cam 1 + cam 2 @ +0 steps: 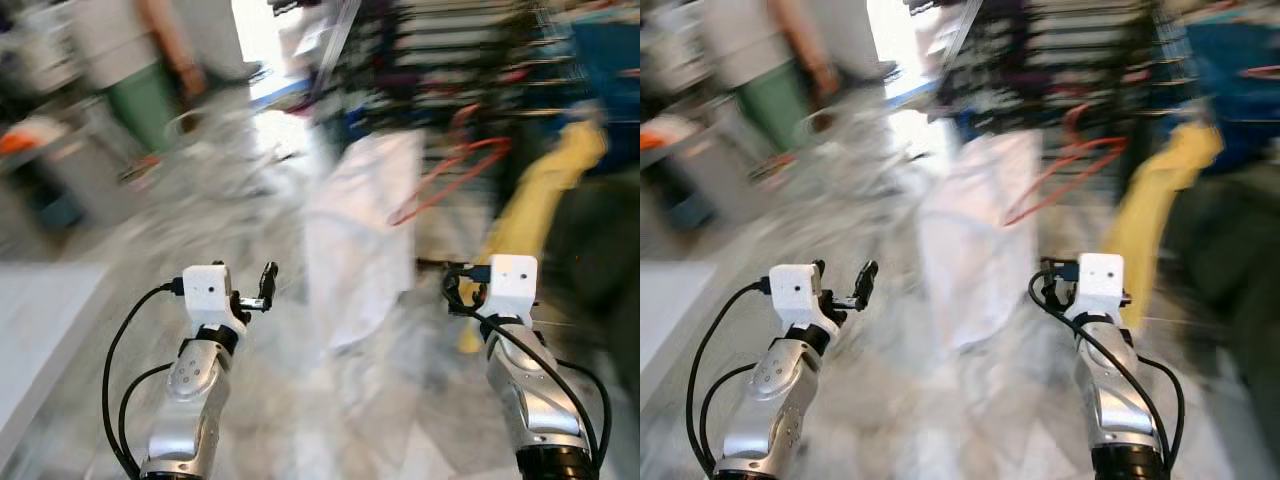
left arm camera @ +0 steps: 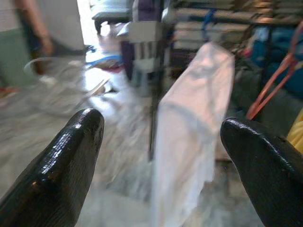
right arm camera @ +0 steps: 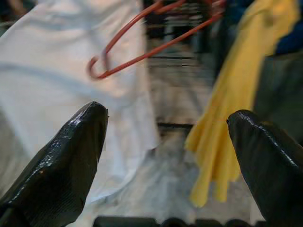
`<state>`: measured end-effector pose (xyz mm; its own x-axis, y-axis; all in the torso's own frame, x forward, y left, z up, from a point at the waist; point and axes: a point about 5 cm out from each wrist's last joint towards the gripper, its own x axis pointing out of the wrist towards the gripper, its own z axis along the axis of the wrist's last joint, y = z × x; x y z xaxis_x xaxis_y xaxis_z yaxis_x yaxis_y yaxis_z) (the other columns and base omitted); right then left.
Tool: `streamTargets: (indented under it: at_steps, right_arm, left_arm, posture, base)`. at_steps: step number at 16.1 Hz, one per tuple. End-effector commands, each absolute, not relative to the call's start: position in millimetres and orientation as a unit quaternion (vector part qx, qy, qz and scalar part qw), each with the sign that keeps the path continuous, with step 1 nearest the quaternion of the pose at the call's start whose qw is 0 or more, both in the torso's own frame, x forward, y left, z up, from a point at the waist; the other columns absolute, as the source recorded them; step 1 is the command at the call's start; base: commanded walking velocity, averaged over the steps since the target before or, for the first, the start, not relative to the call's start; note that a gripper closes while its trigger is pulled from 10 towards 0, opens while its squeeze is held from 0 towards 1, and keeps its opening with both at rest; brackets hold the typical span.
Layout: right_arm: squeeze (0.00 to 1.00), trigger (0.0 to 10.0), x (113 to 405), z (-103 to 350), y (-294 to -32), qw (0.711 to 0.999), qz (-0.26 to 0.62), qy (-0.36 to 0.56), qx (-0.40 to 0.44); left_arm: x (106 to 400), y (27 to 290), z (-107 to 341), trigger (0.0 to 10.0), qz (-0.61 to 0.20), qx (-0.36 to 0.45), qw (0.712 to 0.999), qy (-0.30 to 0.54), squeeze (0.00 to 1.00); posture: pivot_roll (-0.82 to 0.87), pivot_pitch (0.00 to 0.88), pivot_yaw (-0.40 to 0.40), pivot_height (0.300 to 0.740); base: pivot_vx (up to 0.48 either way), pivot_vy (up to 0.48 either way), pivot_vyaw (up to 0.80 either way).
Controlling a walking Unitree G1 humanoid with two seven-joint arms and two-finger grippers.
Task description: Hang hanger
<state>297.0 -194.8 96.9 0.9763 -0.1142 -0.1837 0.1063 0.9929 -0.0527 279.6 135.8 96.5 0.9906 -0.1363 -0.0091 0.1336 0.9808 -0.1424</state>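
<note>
Left eye view, heavy motion blur. Pale marbled floor (image 1: pixel 200 220) runs under everything. Dark clothes rack (image 1: pixel 470 60), crowded with dim garments, stands well ahead of both hands. Person (image 1: pixel 140 60) in a light top and green bottoms, far ahead of the left hand, off to its outer side, one arm hanging. Grey bin (image 1: pixel 85 175) near that person, something orange on the surface beside it.

White garment (image 1: pixel 360 230) hangs straight ahead, between the two hands and beyond them; largest thing in the way. Yellow garment (image 1: pixel 535 200) hangs ahead of the right hand, toward its outer side, reaching down near the floor.

Red hanger (image 1: pixel 450 170): empty wire frame, tilted, ahead of and above the right hand, between the white and yellow garments; it overlaps the white one's upper edge. Right wrist view shows its hook (image 3: pixel 97 68) end in front of the white cloth, well apart from the fingers. What the hanger rests on cannot be made out.

Left hand (image 2: pixel 161 151) raised, fingers (image 2: pixel 71 156) spread wide, nothing between them; white garment seen through the gap. Right hand (image 3: pixel 173 156) raised, fingers (image 3: pixel 71 161) likewise spread wide, empty.
</note>
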Motion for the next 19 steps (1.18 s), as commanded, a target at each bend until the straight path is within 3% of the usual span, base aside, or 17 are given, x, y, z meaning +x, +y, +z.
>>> streamTargets:
  at_steps: [1,10,13,19]
  right_arm:
    - [0.00,10.0,298.4,98.6,-181.5,0.995,-0.040,0.089,-0.013]
    - [0.00,10.0,300.2,99.5,-182.1,0.995,-0.039,0.088,-0.031]
    - [0.00,10.0,300.2,99.8,-182.8,0.994,-0.043,0.089,-0.036]
    - [0.00,10.0,303.1,100.0,-181.6,0.994,-0.046,0.091,-0.031]
  left_arm:
    - [279.3,147.5,95.7,10.0,-0.054,-0.062,0.997,0.011,0.00]
    - [278.2,141.8,92.1,10.0,-0.059,-0.062,0.996,0.019,0.00]
    - [277.7,139.3,89.8,10.0,-0.062,-0.063,0.996,0.025,0.00]
    - [275.7,136.3,85.4,10.0,-0.052,-0.065,0.996,0.043,0.00]
  posture:
    - [-0.19,0.000,0.118,0.740]
    - [-0.19,0.000,0.116,0.740]
    - [-0.20,0.000,0.116,0.740]
    - [-0.19,0.000,0.110,0.740]
  base:
    - [0.368,0.311,-0.58]
    - [0.366,0.310,0.00]
    - [0.379,0.181,0.63]
    - [0.000,0.000,0.16]
